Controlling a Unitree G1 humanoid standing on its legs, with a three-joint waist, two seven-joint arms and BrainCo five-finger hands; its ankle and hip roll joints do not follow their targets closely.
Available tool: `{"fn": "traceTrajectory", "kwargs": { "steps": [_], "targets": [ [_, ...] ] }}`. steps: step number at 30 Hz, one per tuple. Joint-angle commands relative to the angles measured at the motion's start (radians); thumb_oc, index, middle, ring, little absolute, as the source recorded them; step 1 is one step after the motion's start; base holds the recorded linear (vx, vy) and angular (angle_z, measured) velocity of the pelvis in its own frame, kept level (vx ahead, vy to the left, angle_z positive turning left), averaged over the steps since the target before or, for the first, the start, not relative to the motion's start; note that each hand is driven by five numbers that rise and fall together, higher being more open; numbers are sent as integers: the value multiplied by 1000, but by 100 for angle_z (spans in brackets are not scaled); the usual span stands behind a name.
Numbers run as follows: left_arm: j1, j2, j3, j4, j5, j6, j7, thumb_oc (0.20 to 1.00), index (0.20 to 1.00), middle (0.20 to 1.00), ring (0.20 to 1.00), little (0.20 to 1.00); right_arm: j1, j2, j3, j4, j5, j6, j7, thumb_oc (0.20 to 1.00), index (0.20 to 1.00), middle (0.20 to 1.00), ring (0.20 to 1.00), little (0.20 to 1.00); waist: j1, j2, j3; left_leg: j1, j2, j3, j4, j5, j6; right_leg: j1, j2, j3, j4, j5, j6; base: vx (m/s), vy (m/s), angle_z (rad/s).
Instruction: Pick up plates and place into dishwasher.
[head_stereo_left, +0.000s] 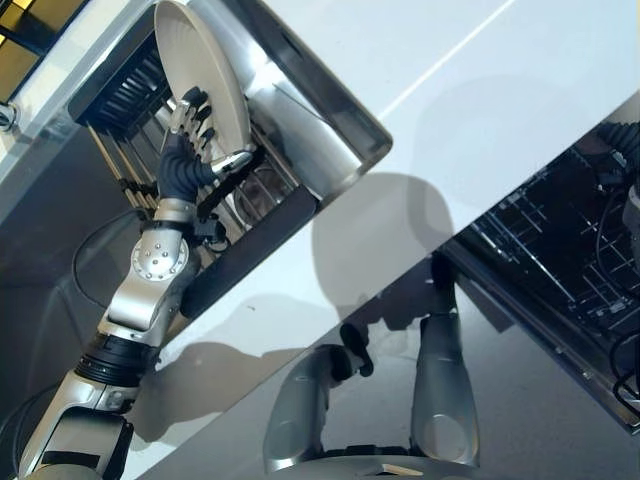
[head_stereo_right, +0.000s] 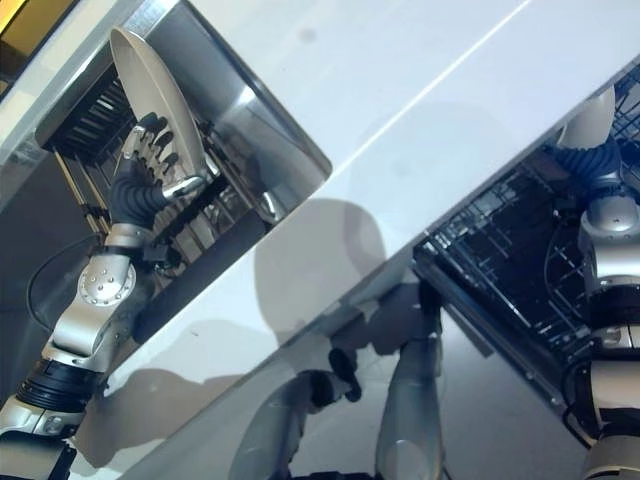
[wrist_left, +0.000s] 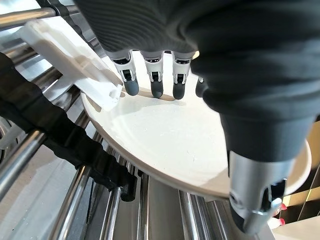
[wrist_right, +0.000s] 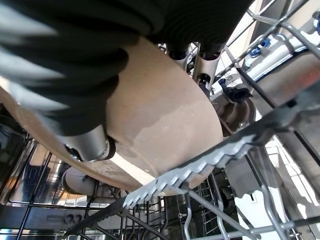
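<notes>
A white plate (head_stereo_left: 203, 62) stands on edge over the metal rack in the sink (head_stereo_left: 322, 118). My left hand (head_stereo_left: 196, 138) is open at it, with the fingers (wrist_left: 154, 84) on its inner face and the thumb (wrist_left: 256, 197) at its rim. A tan plate (wrist_right: 165, 125) sits low among the wire tines of the dishwasher rack (head_stereo_right: 500, 250) at the right. My right hand (head_stereo_right: 592, 160) is shut on this plate, thumb (wrist_right: 90, 145) on one face and fingers (wrist_right: 201, 61) behind it. The tan plate's edge (head_stereo_right: 590, 112) pokes up above the right wrist.
A white counter (head_stereo_left: 480, 110) runs between the sink and the open dishwasher. Steel rods (wrist_left: 30, 160) and a white plastic piece (wrist_left: 75, 60) of the sink rack lie under the white plate. A grey serrated tine strip (wrist_right: 200, 165) crosses right in front of the tan plate.
</notes>
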Motion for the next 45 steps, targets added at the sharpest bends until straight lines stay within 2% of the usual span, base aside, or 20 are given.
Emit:
{"fn": "traceTrajectory", "kwargs": {
  "steps": [1, 12, 22, 30, 31, 32, 38, 40, 41, 44, 45],
  "targets": [
    [-25, -41, 5, -32, -22, -19, -4, 1000, 1000, 1000, 1000, 1000, 177, 19, 158, 328, -73, 153, 10, 1000, 1000, 1000, 1000, 1000, -19, 89, 54, -94, -10, -67, 2, 106, 17, 4, 33, -65, 149, -234, -88, 0, 0, 0],
    [-22, -33, 31, -26, -42, -19, -31, 1000, 1000, 1000, 1000, 1000, 232, 38, 116, 332, -46, 114, -13, 1000, 1000, 1000, 1000, 1000, -24, 55, 54, 3, -14, -68, -36, 88, 22, 114, 25, -96, 124, -234, -78, -13, 25, 2],
    [-1, -22, 82, -9, -56, -16, -83, 1000, 1000, 1000, 1000, 1000, 354, 99, 47, 296, -12, 66, -31, 1000, 1000, 1000, 1000, 1000, -20, -24, 53, 159, -16, -83, -104, 85, 24, 301, 46, -131, 47, -218, -67, 0, 20, 9],
    [59, -35, 113, 10, -33, -14, -149, 1000, 1000, 1000, 1000, 1000, 500, 169, -11, 294, -1, 20, -13, 1000, 1000, 1000, 1000, 1000, 7, -94, -28, 244, -18, -101, -159, 80, 33, 419, 76, -146, -20, -209, -61, 66, -18, 3],
    [69, -36, 117, 10, -28, -10, -156, 1000, 1000, 1000, 1000, 1000, 521, 183, -17, 295, 2, 17, -9, 1000, 1000, 1000, 1000, 1000, 13, -108, -45, 258, -18, -105, -168, 79, 34, 441, 82, -148, -34, -208, -60, 18, -78, -3],
    [80, -38, 124, 14, -20, -8, -170, 1000, 1000, 1000, 1000, 1000, 546, 202, -22, 298, 6, 7, -7, 1000, 1000, 1000, 1000, 1000, 21, -131, -61, 265, -17, -96, -182, 100, 39, 456, 88, -152, -55, -186, -66, 20, -78, -3],
    [128, -52, 144, 32, -2, -4, -217, 1000, 1000, 1000, 1000, 1000, 637, 246, -51, 280, 6, -11, -10, 1000, 1000, 1000, 1000, 1000, 44, -186, -140, 332, -19, -108, -239, 94, 44, 542, 111, -154, -114, -183, -56, 112, -29, 4],
    [153, -62, 157, 34, 9, 1, -234, 1000, 1000, 1000, 1000, 1000, 680, 259, -71, 240, -16, -11, -37, 1000, 1000, 1000, 1000, 1000, 48, -207, -175, 362, -19, -110, -263, 90, 46, 573, 121, -151, -137, -184, -52, 130, 5, 1],
    [155, -63, 158, 34, 10, 1, -235, 1000, 1000, 1000, 1000, 1000, 683, 260, -72, 238, -19, -15, -41, 1000, 1000, 1000, 1000, 1000, 49, -208, -177, 364, -19, -110, -265, 90, 46, 575, 121, -151, -138, -183, -51, 145, 2, 1],
    [186, -70, 179, 44, 22, -1, -256, 1000, 1000, 1000, 1000, 1000, 734, 260, -113, 131, -15, -8, -115, 1000, 1000, 1000, 1000, 1000, 46, -232, -212, 393, -16, -110, -289, 89, 48, 602, 132, -148, -156, -180, -46, 121, 5, 2],
    [211, -73, 196, 47, 28, -9, -264, 1000, 1000, 1000, 1000, 1000, 770, 268, -145, 33, -14, 10, -170, 1000, 1000, 1000, 1000, 1000, 40, -242, -227, 406, -14, -110, -301, 86, 49, 610, 137, -144, -164, -179, -43, 88, 13, -3]
  ]
}}
